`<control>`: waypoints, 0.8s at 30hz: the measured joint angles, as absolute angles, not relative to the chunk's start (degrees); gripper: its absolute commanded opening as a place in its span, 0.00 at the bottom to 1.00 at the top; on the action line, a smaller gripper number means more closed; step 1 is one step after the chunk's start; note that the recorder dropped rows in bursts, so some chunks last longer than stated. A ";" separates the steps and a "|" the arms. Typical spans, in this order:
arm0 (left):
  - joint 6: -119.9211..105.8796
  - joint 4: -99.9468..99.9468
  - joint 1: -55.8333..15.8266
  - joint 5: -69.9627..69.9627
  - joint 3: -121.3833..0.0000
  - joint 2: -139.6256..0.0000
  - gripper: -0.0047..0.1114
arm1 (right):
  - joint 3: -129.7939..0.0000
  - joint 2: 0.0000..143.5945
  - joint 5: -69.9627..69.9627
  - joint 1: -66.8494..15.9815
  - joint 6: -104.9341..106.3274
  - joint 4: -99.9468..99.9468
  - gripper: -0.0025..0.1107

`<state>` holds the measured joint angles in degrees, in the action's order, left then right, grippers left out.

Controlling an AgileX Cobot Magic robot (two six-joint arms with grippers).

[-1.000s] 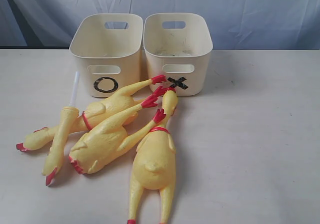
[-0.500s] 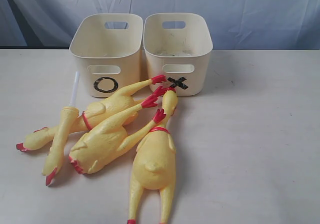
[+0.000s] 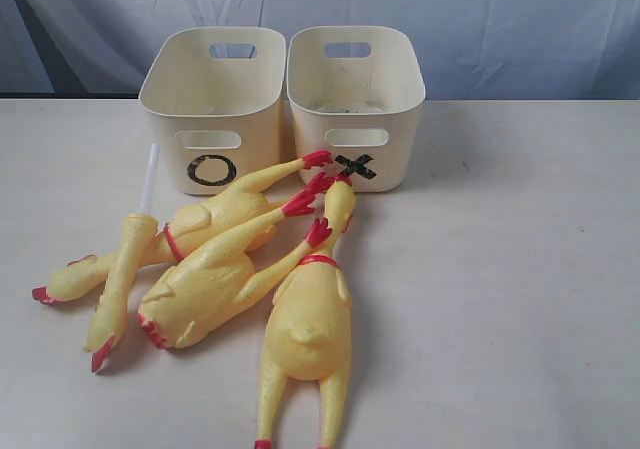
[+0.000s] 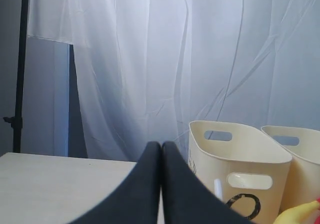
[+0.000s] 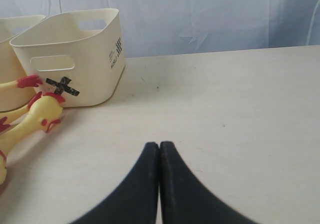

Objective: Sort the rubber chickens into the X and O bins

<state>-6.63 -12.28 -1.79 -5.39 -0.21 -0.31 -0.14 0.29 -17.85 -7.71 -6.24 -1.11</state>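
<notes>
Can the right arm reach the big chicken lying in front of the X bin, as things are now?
Probably yes. The right gripper, shut, is over the table, and nothing stands between it and the big chicken, the rightmost one in the exterior view. It must open first.

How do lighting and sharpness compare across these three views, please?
Exterior view: soft, even light, faint shadows beside the rubber chickens. Left wrist view: bright curtain, left fingers dark silhouettes. Right wrist view: even light, X bin crisp, right fingers featureless black.
</notes>
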 measured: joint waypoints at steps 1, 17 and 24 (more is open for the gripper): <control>-6.63 -12.28 -1.79 -5.49 -0.21 -0.31 0.04 | -0.14 0.29 -17.85 -7.71 -6.24 -1.11 0.02; -0.92 -14.56 -1.79 -6.39 -0.21 -0.21 0.04 | -0.14 0.29 -17.85 -7.71 -6.24 -1.11 0.02; 7.84 -16.66 -1.79 -6.28 -0.21 -0.21 0.04 | -0.14 0.29 -17.85 -7.71 -6.24 -1.11 0.02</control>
<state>7.84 -16.66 -1.79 -6.28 -0.21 -0.21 -0.14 0.29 -17.85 -7.71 -6.24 -1.11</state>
